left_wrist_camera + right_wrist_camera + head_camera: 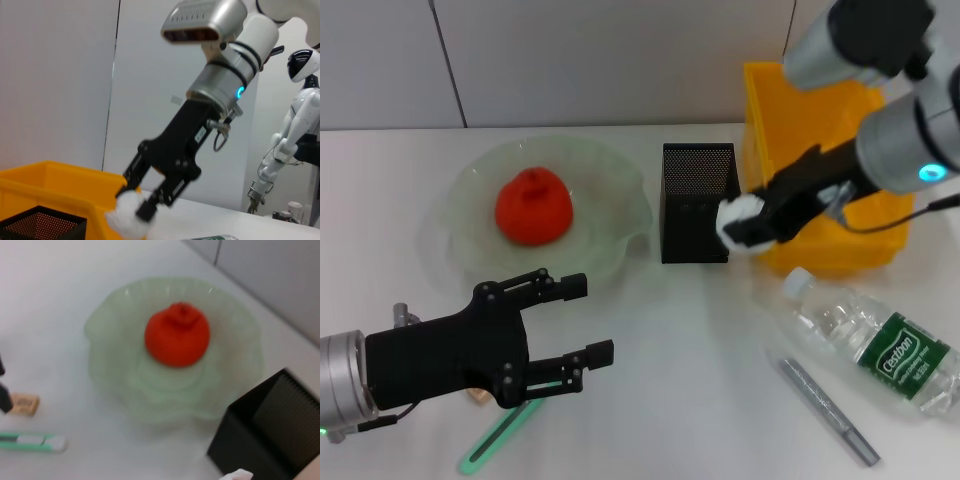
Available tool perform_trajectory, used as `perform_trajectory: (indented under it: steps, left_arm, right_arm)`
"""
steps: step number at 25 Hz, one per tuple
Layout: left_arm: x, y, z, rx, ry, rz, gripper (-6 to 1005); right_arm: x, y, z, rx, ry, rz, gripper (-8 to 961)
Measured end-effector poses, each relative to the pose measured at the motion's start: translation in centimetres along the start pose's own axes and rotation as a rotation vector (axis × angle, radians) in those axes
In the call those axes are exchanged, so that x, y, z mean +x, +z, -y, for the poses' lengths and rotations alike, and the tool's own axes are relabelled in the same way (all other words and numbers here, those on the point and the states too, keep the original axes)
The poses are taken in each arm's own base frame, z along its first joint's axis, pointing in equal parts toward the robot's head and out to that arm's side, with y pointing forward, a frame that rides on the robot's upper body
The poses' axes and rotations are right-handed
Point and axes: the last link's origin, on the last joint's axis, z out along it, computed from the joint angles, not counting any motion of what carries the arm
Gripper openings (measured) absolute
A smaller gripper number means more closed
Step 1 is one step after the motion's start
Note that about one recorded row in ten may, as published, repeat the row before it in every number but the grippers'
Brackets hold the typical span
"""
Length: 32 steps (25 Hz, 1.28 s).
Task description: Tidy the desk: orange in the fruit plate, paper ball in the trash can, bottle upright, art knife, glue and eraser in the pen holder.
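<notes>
Left gripper [582, 322]: nearest the robot, well above the tabletop [700, 400]; fingers spread apart, holding nothing.
Art knife [502, 433]: green, flat on the tabletop, partly under the left gripper.
Eraser [23, 404]: tan block, lying near the art knife.
Glue [828, 410]: grey stick, flat on the tabletop, just beside the bottle.
Bottle [880, 342]: clear, green label, lying on its side.
Right gripper [745, 222]: between pen holder and trash can; fingers clamped on the paper ball.
Paper ball [735, 220]: white, held above the tabletop.
Pen holder [697, 202]: black mesh, upright.
Orange [533, 206]: inside the fruit plate [610, 170].
Trash can [840, 170]: yellow, at the back right.
</notes>
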Motion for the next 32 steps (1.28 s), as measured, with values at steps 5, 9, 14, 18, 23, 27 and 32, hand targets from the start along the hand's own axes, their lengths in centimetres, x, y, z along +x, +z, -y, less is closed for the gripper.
perform_trajectory:
  steps: [5,9,14,18,23,27,32]
  left_arm:
    - [0.0,0.0,0.0,0.000,0.000,0.002,789]
    - [0.0,0.0,0.0,-0.002,0.000,0.002,789]
    - [0.1,0.2,0.0,-0.004,0.002,0.001,788]
    - [0.1,0.3,0.1,-0.005,0.005,0.001,788]
    - [0.1,0.2,0.2,0.004,0.005,0.000,790]
    - [0.1,0.1,0.2,0.009,0.004,-0.002,788]
    - [0.0,0.0,0.2,0.013,0.001,-0.002,789]
  right_arm:
    - [0.0,-1.5,2.2,0.114,0.025,0.052,489]
    - [0.8,-1.7,4.2,0.212,0.035,0.091,488]
    - [1.7,-1.3,5.8,0.290,0.047,0.095,488]
    - [2.4,-0.6,6.9,0.336,0.066,0.099,487]
    - [2.9,0.1,7.4,0.349,0.079,0.094,497]
    - [3.0,0.3,7.6,0.376,0.071,0.101,537]
    - [3.1,0.5,7.8,0.386,0.073,0.104,587]
